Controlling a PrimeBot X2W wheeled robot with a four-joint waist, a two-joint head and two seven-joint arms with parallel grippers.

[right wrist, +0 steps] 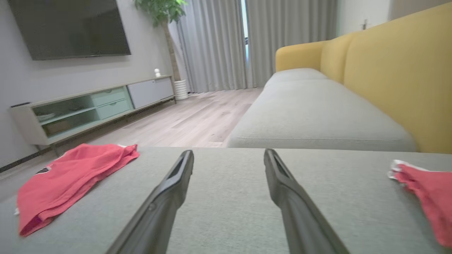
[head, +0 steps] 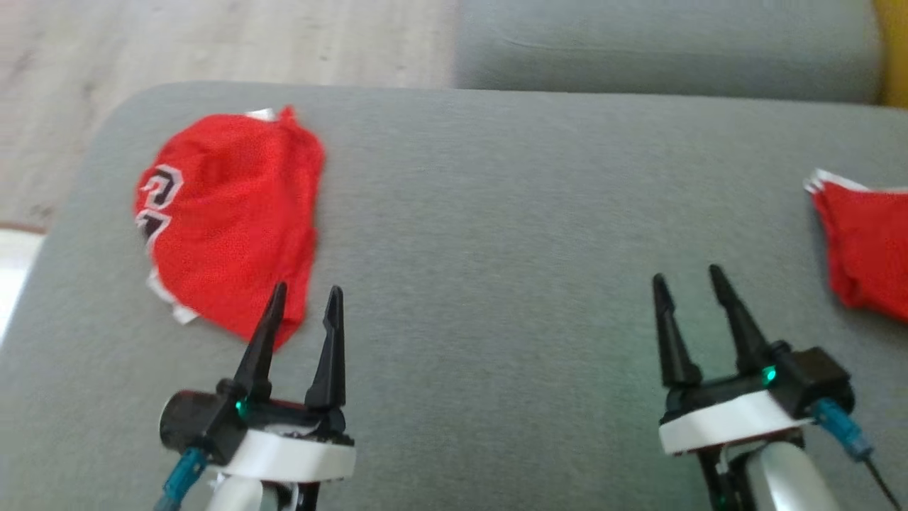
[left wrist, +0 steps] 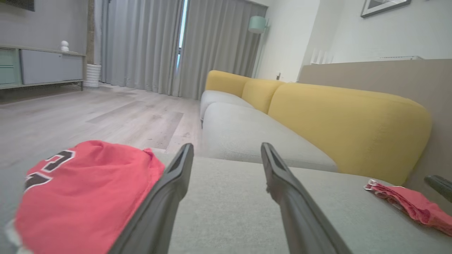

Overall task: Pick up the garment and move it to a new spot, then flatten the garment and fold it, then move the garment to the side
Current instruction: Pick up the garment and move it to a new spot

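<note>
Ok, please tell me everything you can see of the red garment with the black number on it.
The red garment looks like a mesh sports jersey, with white trim and a black, white-outlined number. It lies in a rounded, rumpled heap on the grey cushion, near its left edge. The open left hand stands at its near edge; contact cannot be told.

Both tools (head: 306, 294) (head: 690, 273) (fingers spread) empty.
</note>
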